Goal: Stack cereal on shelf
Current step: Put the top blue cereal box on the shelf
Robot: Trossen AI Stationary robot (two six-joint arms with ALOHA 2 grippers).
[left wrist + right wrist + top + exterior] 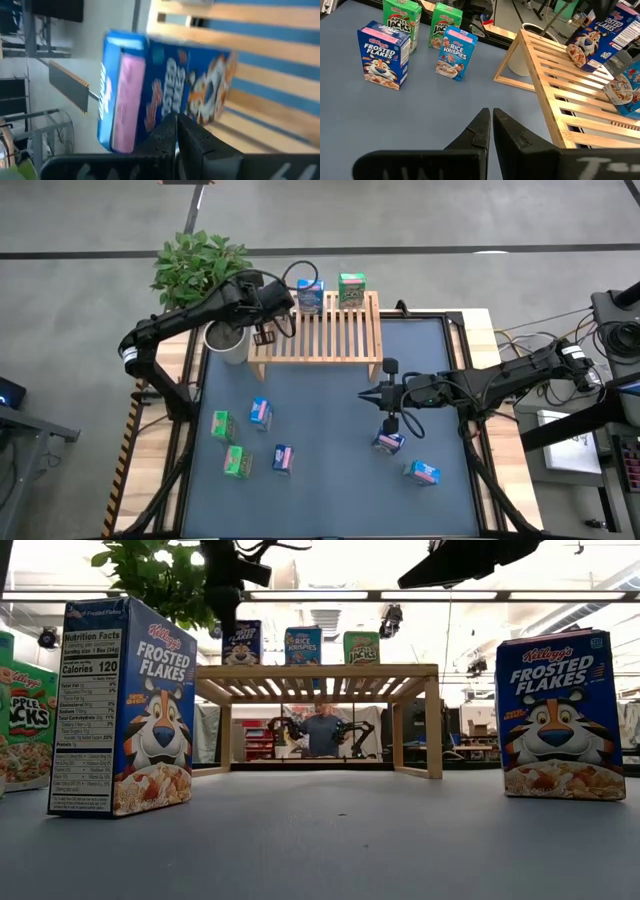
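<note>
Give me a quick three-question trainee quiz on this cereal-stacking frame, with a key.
1. True or false: the right pincer, above the table, is open.
2. In the low view, how many cereal boxes stand on top of the shelf? A) one B) three C) five
3. Fill in: the middle box on the shelf reads ____.

Key: 1 false, its fingers are shut. 2 B. 3 Rice Krispies.
</note>
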